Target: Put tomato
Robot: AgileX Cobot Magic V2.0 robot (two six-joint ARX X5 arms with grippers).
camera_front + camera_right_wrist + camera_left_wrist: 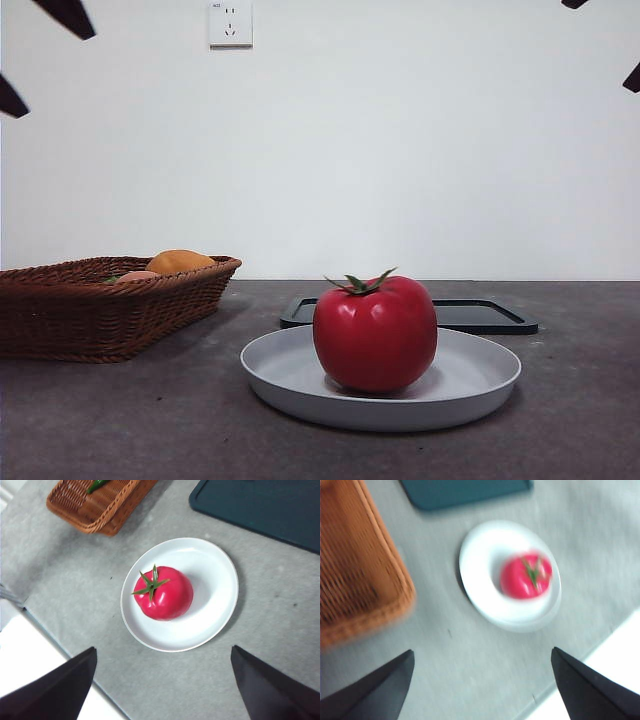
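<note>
The tomato (375,333) sits upright on the pale plate (480,385), stem up, and nothing holds it. Both arms hang high above the table, jaws spread wide and empty. From the right gripper (162,685) the tomato lies below and well off to the left; the left gripper (482,685) sees it off to one side, blurred. Being round, it offers no long axis to line up on.

Tomato (375,335) on plate (470,385) mid-table, tray (490,315) just behind plate, basket (90,310) at left holding fruit (178,262)
</note>
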